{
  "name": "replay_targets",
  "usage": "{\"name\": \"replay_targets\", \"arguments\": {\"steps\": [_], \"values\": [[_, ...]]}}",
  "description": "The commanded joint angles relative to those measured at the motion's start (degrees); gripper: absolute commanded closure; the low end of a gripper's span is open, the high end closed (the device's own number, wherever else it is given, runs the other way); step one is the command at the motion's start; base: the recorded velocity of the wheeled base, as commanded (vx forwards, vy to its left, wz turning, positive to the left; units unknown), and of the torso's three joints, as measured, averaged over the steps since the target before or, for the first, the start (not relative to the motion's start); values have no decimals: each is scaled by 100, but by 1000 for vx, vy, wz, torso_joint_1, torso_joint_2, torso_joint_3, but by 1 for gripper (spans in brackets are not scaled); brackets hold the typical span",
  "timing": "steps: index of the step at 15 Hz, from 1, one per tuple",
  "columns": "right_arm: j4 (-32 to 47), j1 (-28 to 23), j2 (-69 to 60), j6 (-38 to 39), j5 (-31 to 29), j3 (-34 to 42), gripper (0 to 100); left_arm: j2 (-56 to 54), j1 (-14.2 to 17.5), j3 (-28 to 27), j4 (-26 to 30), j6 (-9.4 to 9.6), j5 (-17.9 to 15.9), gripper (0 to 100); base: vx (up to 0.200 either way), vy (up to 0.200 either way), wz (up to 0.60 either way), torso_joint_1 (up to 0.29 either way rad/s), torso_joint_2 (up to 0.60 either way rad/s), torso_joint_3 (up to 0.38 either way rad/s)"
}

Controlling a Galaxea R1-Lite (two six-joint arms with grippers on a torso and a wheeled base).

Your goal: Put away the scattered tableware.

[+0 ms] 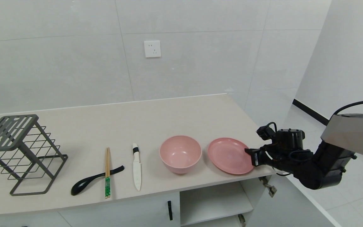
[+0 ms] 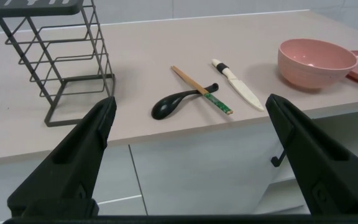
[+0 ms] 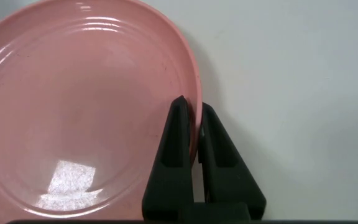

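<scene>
Right jaws apparently pinch the plate (image 3: 86, 106) by its rim, bowl (image 1: 180, 153) just beside; left jaws spread.

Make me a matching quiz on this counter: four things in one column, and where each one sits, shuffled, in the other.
1 plate
2 spoon
3 knife
4 rack

A lying under the chopsticks
B farthest to the robot's left
C rim in the right claw
D between chopsticks and bowl

Pairs: 1-C, 2-A, 3-D, 4-B
</scene>
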Motion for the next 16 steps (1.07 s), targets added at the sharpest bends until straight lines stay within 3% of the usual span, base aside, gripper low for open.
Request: {"name": "replay_targets", "arguments": {"steps": [1,8,14,16], "values": [[-126,-106,-300,236,-9,-222,100,7,0,0,-1,1,-4,0,0,0,0,0,0,0],[-258,325,-2057,2126,-9,68,100,7,0,0,-10,10,-13,0,0,0,0,0,0,0],[-627,439,-2699,2055,-80,859,100,7,0,0,-10,54,-48,0,0,0,0,0,0,0],[-882,439,-2901,1844,-80,1140,100,7,0,0,-54,397,-443,0,0,0,0,0,0,0]]}}
